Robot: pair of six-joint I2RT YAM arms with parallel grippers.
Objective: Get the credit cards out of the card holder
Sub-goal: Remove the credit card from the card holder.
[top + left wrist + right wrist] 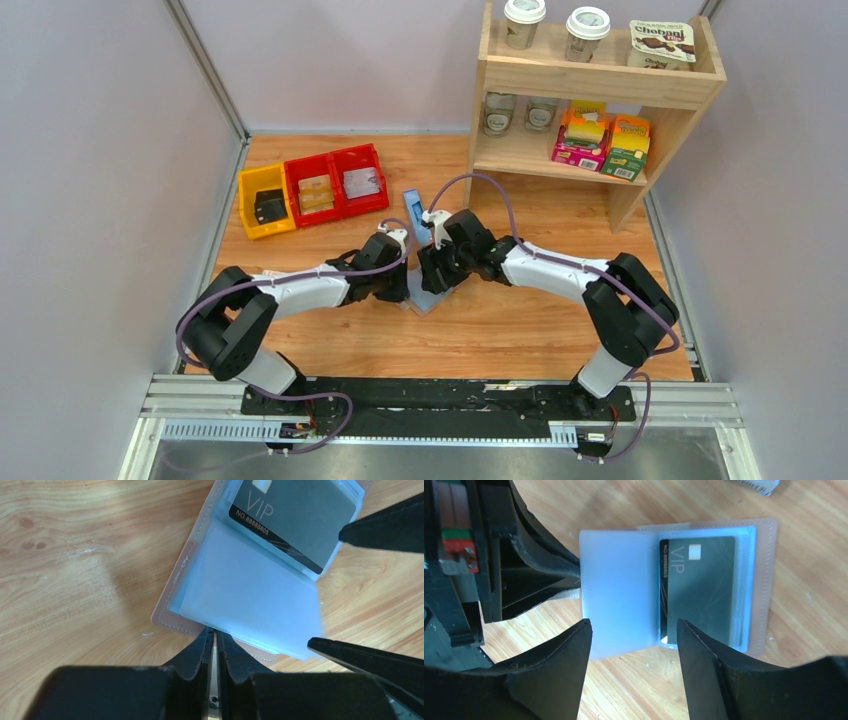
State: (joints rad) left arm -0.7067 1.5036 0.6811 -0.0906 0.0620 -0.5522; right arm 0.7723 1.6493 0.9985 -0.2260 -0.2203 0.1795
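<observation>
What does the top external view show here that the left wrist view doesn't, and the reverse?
Only top external: the left arm and right arm whole, the wooden shelf with cups and boxes, the red and yellow bins, a long blue box. Only left wrist: the dark VIP card in its slot, and the left pincer shut on the card holder at its near edge. Both: the opened holder on the wooden table, with the right pincer at it.

Top view: card holder (428,300) mostly covered, only a pale corner showing; contents too small to tell. Left wrist view: credit card (295,520) and holder cut off by top edge (card number blurred in right wrist view)
</observation>
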